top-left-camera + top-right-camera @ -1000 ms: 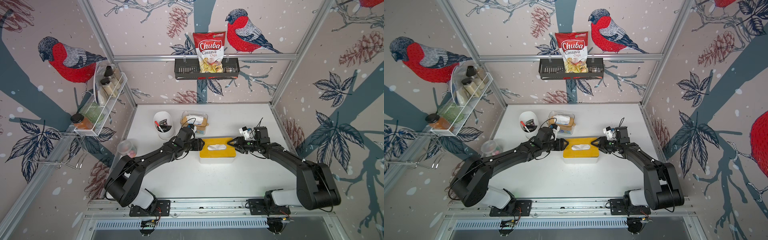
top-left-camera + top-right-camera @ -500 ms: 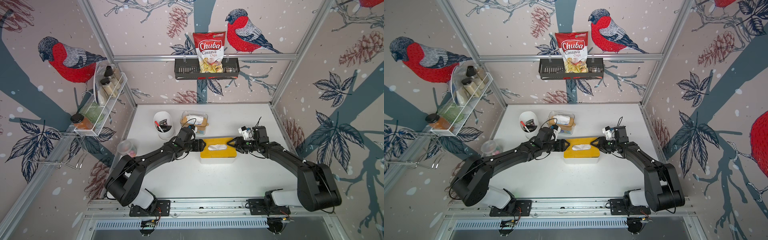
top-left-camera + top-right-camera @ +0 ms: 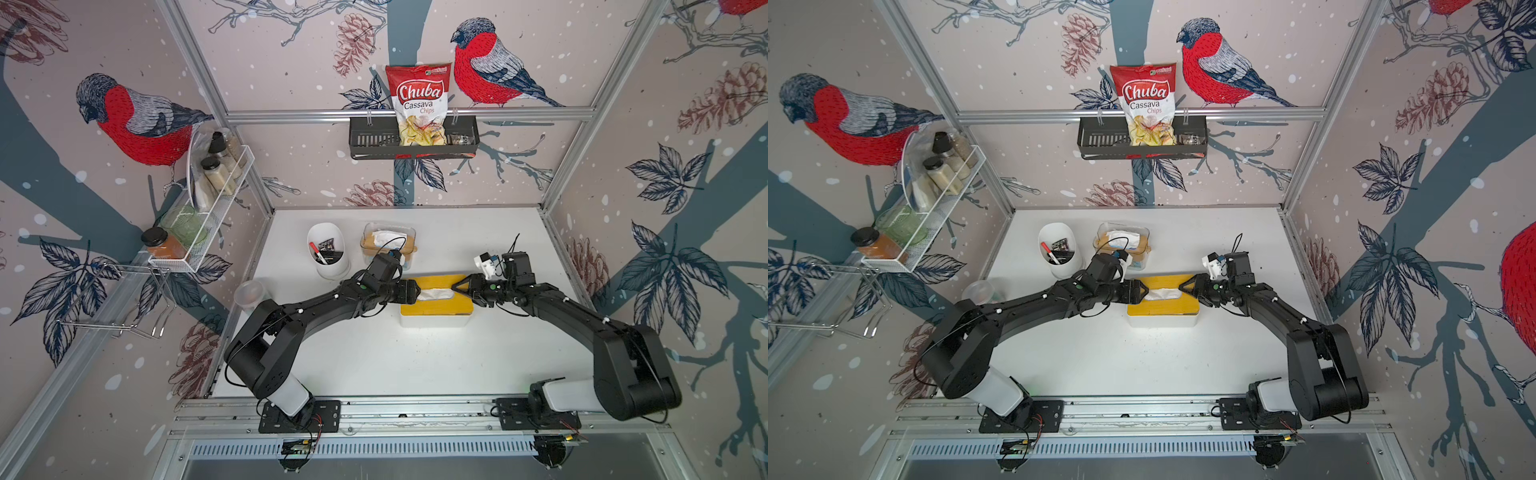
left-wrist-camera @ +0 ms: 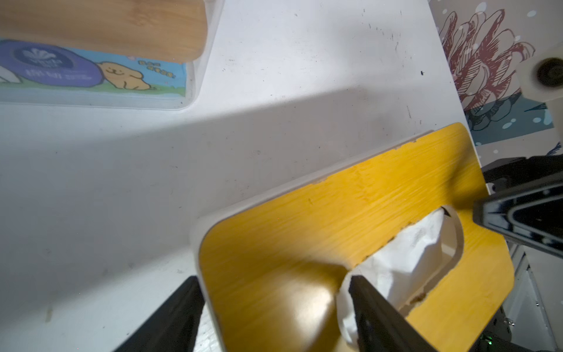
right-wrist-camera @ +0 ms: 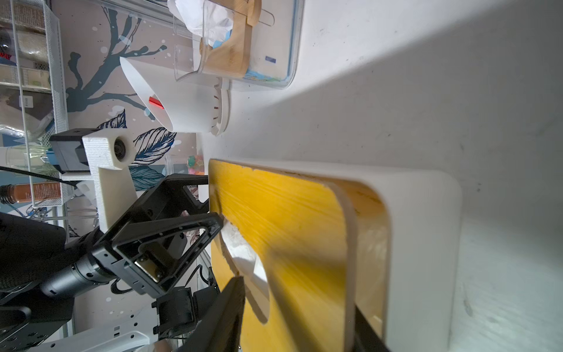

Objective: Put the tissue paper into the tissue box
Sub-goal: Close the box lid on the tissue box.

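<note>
The left gripper (image 3: 417,291) has just spread its fingers (image 4: 376,307) wider at one end of the tissue box (image 3: 436,308). They now stand well apart. One touches the tissue paper (image 3: 434,294), and the other hangs off the box's side above the tabletop (image 3: 374,357). The tissue is released and sits in the slot of the box's yellow lid, with a crumpled tuft rising above it. The right gripper (image 3: 454,287) waits at the box's opposite end, fingers apart over the lid, clamped on nothing I can make out. The insertion looks nearly done; the tuft may need one more tuck.
</note>
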`<action>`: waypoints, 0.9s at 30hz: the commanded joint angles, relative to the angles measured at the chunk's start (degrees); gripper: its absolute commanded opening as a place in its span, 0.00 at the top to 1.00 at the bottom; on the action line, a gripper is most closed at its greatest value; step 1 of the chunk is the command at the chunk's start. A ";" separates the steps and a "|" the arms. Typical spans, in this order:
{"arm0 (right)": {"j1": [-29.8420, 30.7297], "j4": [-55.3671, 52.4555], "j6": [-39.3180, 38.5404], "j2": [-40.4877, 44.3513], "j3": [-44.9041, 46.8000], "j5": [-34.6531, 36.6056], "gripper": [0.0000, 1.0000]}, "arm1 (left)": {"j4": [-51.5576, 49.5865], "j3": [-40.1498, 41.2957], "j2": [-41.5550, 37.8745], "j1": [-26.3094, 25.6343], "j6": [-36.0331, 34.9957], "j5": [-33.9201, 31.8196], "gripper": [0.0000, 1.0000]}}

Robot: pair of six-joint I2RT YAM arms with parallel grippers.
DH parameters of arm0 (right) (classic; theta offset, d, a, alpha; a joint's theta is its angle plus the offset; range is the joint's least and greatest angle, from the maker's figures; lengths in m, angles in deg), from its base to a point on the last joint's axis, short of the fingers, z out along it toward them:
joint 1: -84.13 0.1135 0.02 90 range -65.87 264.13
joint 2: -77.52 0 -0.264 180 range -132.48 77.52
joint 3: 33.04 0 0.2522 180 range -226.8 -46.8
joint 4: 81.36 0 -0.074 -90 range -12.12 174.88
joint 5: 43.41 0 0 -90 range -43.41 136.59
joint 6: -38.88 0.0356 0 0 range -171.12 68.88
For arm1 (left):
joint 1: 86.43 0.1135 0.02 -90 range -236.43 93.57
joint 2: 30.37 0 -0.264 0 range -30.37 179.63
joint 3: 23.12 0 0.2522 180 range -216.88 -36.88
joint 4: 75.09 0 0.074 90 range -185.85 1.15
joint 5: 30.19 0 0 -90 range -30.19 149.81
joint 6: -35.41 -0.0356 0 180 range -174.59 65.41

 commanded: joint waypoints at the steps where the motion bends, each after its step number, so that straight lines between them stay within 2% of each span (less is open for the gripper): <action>1: 0.19 -2.16 -0.88 -0.59 0.20 2.08 0.52 | -3.46 -1.74 0.96 -1.28 -2.71 -3.18 0.20; 9: 0.28 -1.68 -0.97 -1.04 0.20 1.75 0.52 | -6.42 -3.26 2.00 -2.79 -3.70 -8.71 0.20; 18: -0.07 -2.19 -1.67 -0.87 0.29 1.82 0.52 | -7.91 -3.00 0.91 -2.80 -4.01 -11.52 0.27; 27: -1.34 -4.01 -2.89 0.18 0.04 2.11 0.51 | -8.05 -2.47 0.82 -2.79 -4.10 -12.00 0.28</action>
